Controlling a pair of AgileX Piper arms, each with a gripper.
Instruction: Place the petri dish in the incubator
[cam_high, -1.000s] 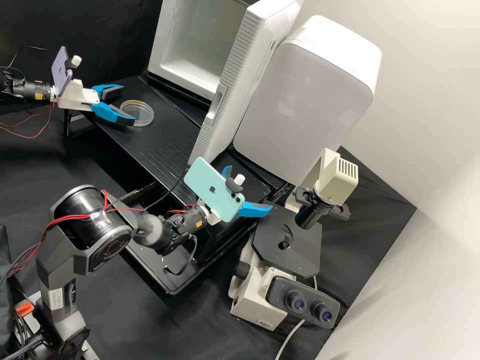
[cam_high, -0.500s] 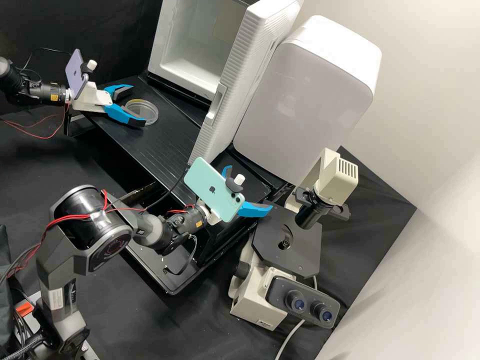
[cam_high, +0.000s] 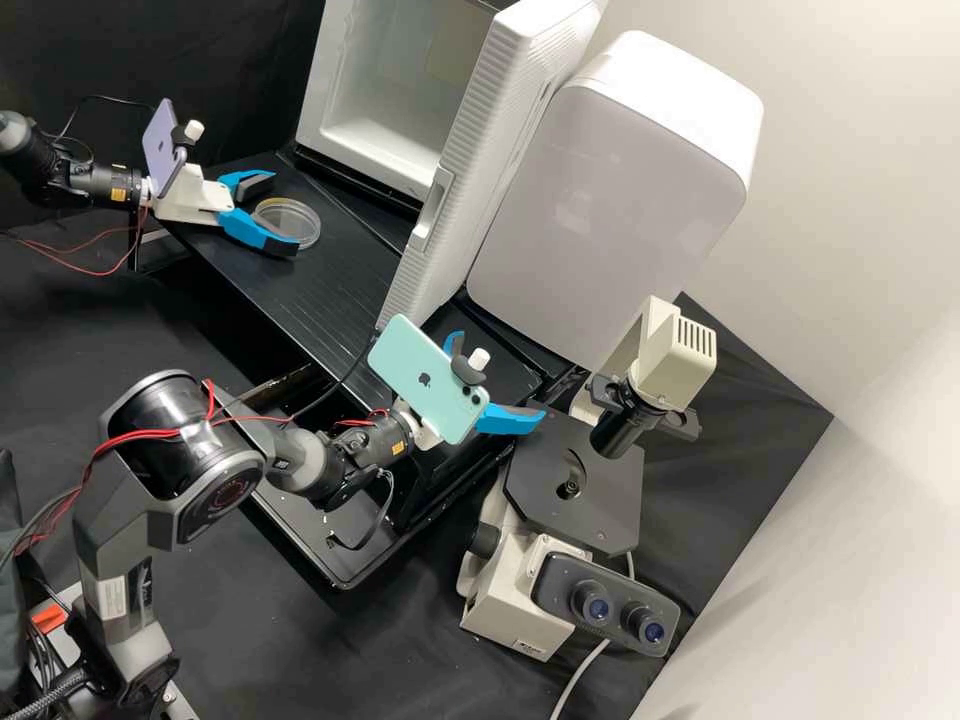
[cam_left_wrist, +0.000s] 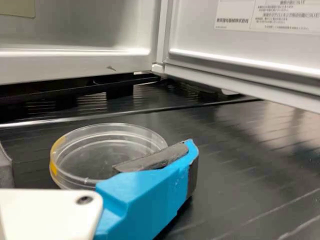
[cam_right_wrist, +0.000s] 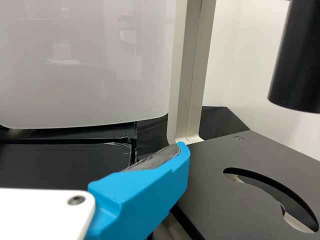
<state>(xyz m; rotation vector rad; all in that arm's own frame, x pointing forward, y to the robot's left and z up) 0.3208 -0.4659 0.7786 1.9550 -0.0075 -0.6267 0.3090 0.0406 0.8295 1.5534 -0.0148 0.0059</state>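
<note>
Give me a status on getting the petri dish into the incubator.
Done: the incubator stands with its door open, and the left gripper is open with a finger on either side of the petri dish. In hand: nothing gripped yet; the dish lies on the black bench. Left: close, lift, carry it into the chamber.

Clear, glossy plastic dish (cam_left_wrist: 107, 152) — on ribbed, faintly shiny black bench (cam_high: 330, 290); beside it, smooth white plastic incubator (cam_high: 400, 90).

Left gripper (cam_high: 280, 210) sits low, its fingers (cam_high: 262, 232) spread wide — right gripper (cam_high: 525, 415) held level, pointing forward.
</note>
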